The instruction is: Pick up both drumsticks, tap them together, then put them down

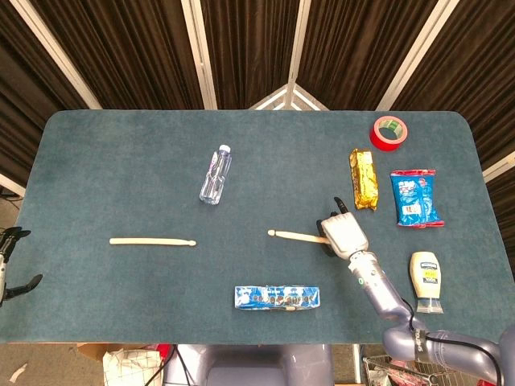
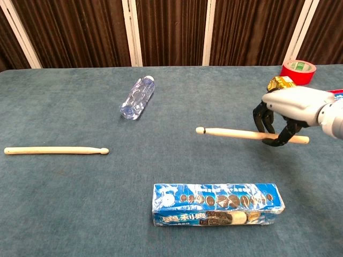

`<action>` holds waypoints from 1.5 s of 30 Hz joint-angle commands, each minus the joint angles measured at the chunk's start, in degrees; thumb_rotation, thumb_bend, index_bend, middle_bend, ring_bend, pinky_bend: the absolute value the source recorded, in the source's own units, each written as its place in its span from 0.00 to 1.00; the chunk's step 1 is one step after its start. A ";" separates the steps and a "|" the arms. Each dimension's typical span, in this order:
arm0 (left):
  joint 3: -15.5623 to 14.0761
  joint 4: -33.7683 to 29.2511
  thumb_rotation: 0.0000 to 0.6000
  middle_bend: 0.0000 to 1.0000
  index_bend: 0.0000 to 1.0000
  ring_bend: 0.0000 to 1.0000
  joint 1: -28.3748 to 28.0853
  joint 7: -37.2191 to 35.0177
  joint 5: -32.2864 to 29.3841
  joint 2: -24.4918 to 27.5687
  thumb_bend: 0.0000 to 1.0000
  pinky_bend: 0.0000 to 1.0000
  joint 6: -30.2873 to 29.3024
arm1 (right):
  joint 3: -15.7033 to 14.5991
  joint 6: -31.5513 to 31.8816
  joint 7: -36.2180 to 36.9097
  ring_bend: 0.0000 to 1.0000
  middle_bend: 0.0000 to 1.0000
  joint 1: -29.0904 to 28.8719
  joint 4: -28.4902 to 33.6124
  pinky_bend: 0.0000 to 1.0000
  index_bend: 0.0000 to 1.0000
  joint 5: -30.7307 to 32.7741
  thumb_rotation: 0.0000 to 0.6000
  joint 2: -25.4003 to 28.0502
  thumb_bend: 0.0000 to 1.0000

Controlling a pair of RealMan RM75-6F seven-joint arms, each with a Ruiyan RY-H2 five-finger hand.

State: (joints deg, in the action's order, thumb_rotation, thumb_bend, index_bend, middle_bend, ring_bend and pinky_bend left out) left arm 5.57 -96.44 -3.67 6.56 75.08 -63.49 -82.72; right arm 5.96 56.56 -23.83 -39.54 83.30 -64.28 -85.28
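Right hand [image 2: 284, 115] pinches a light, stiff wooden drumstick [image 2: 236, 133] near its butt, so the long tip may droop.

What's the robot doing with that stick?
The robot's right hand grips one drumstick near its back end and holds it just above the table. The other drumstick lies untouched on the left. The left hand sits off the table's edge, and its fingers are spread open.
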 commanded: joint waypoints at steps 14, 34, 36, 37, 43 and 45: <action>2.94 3.30 1.00 0.23 0.26 0.00 -11.25 2.58 -3.77 -0.09 0.26 0.00 16.05 | 4.35 2.10 16.21 0.39 0.61 2.86 7.69 0.04 0.72 -6.21 1.00 13.22 0.42; 3.19 25.86 1.00 0.42 0.42 0.00 -22.26 0.85 -5.07 -19.33 0.34 0.00 27.25 | 5.99 3.10 17.52 0.39 0.61 3.07 10.37 0.04 0.73 -6.35 1.00 14.55 0.42; 2.98 26.91 1.00 0.42 0.42 0.00 -22.69 1.10 -5.54 -20.72 0.34 0.00 27.99 | 6.11 3.13 17.32 0.39 0.61 3.10 10.57 0.04 0.73 -6.07 1.00 14.74 0.42; 2.86 27.27 1.00 0.42 0.43 0.00 -22.84 1.35 -5.86 -21.28 0.34 0.00 28.31 | 6.11 3.09 17.06 0.39 0.61 3.09 10.65 0.04 0.73 -5.98 1.00 14.87 0.42; 2.25 28.05 1.00 0.46 0.47 0.03 -23.06 3.92 -6.79 -23.08 0.34 0.00 28.07 | 6.20 3.14 16.55 0.40 0.61 3.20 10.88 0.04 0.73 -5.48 1.00 15.27 0.42; 2.16 28.00 1.00 0.47 0.48 0.04 -22.92 4.79 -7.20 -23.40 0.34 0.00 27.60 | 6.15 3.15 16.37 0.39 0.61 3.23 10.71 0.04 0.73 -5.43 1.00 15.25 0.42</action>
State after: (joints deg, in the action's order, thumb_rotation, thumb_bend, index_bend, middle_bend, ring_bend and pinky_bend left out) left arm 7.82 -68.49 -26.65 11.02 68.13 -86.64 -54.87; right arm 12.12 59.74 -7.43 -36.31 94.12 -69.76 -70.01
